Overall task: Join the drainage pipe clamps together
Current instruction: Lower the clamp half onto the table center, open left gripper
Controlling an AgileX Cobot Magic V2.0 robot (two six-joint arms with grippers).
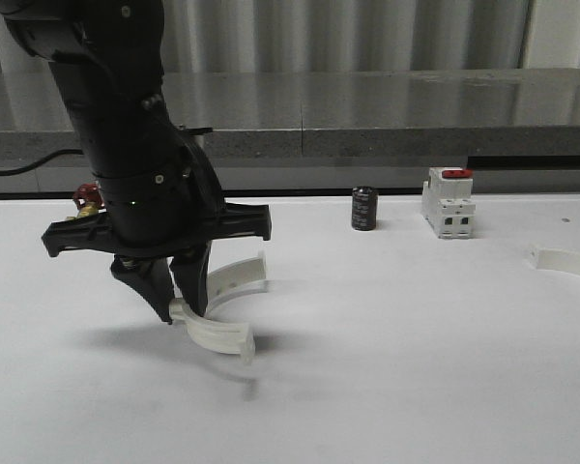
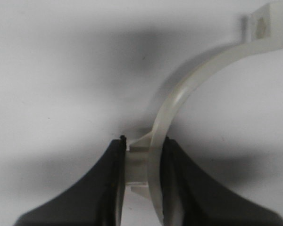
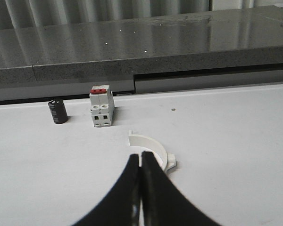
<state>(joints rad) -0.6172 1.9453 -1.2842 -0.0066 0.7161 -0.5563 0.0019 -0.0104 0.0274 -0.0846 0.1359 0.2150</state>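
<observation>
My left gripper (image 1: 179, 307) is shut on one white drainage pipe clamp (image 1: 217, 333), pinching it at the outer tab in the middle of its arc. That half-ring opens to the right and casts a shadow on the white table. In the left wrist view its arc (image 2: 188, 80) curves away from the fingers (image 2: 113, 179) to a flat end flange. The second clamp (image 1: 570, 261) lies at the table's far right edge. In the right wrist view it (image 3: 153, 143) rests just beyond my right gripper (image 3: 141, 155), which is shut with nothing between its fingers.
A white breaker with a red top (image 1: 448, 203) and a small black cylinder (image 1: 364, 209) stand at the back of the table, also seen from the right wrist as breaker (image 3: 102, 109) and cylinder (image 3: 58, 111). A grey stone ledge (image 1: 367, 106) runs behind them.
</observation>
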